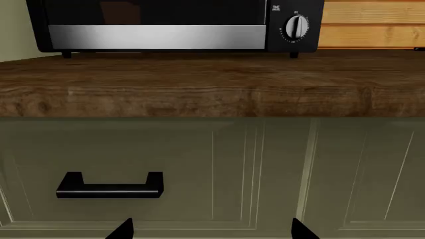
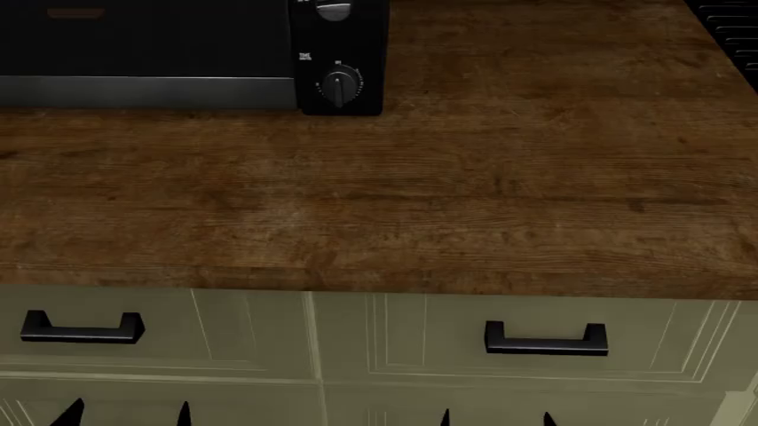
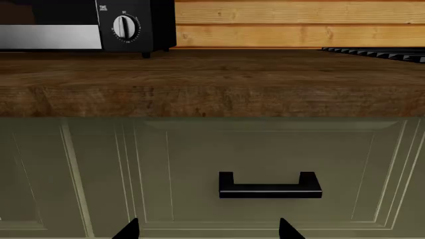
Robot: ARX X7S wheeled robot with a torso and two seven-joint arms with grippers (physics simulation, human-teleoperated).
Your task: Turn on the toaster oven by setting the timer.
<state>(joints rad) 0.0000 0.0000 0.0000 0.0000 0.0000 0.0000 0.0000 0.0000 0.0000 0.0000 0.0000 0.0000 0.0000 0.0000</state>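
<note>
The black toaster oven [image 2: 142, 44] stands at the back left of the wooden counter, its silver strip along the door bottom. Its timer [image 2: 340, 86], the lowest round knob with a white pointer and a tick ring, sits at the oven's right end. It also shows in the left wrist view [image 1: 296, 27] and the right wrist view [image 3: 125, 26]. My left gripper [image 1: 211, 230] is open and empty, low in front of the cabinet drawers, well below the counter. My right gripper [image 3: 208, 230] is open and empty at the same height. Only their black fingertips show in the head view.
The wooden counter [image 2: 474, 195] stretches right of the oven. Below it are pale green drawers with black handles, one on the left [image 2: 81, 330] and one on the right [image 2: 546, 341]. A black grate [image 2: 734, 27] lies at the far right. A wooden wall [image 3: 299, 22] backs the counter.
</note>
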